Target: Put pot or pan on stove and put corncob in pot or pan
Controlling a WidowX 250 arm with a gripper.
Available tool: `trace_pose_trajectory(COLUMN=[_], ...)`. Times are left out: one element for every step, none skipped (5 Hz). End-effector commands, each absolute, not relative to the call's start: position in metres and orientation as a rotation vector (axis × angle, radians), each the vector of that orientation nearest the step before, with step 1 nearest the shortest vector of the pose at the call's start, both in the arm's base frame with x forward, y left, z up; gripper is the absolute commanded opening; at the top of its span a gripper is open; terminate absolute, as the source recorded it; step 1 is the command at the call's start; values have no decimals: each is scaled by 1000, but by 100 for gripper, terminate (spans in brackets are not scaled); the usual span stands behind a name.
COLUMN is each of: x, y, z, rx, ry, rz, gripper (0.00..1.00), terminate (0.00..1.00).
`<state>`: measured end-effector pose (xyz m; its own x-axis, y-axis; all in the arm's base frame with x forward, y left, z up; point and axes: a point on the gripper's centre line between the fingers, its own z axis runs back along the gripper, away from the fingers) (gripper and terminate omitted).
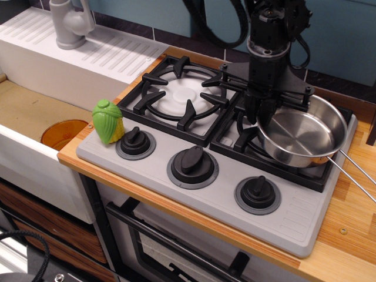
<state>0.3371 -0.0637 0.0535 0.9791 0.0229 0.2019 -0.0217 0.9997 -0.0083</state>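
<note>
The shiny steel pan (305, 138) sits on the right burner of the grey stove (226, 197), shifted toward its front right, with the wire handle (352, 173) pointing out over the counter. My gripper (261, 113) comes straight down at the pan's left rim, and its fingers are closed on that rim. The corncob (107, 121), green husk with yellow kernels, stands on the stove's front left corner beside the left knob (135, 141), well left of my gripper. The left burner (179, 97) holds nothing.
A white sink with an orange drain (63, 134) and a grey faucet (70, 23) lies left of the stove. Wooden counter (352, 226) runs along the right and front. An oven door handle (176, 249) is below the stove.
</note>
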Motion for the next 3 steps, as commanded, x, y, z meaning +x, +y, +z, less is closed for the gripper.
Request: trace_pose_trajectory(x=[345,346,350], y=[-68,-59,-45], z=[114,135,143], rx=[48,63,89], ry=[-259,-226,-219], rz=[8,-6,-30], gripper=[0,0,0], terminate=[0,0,0])
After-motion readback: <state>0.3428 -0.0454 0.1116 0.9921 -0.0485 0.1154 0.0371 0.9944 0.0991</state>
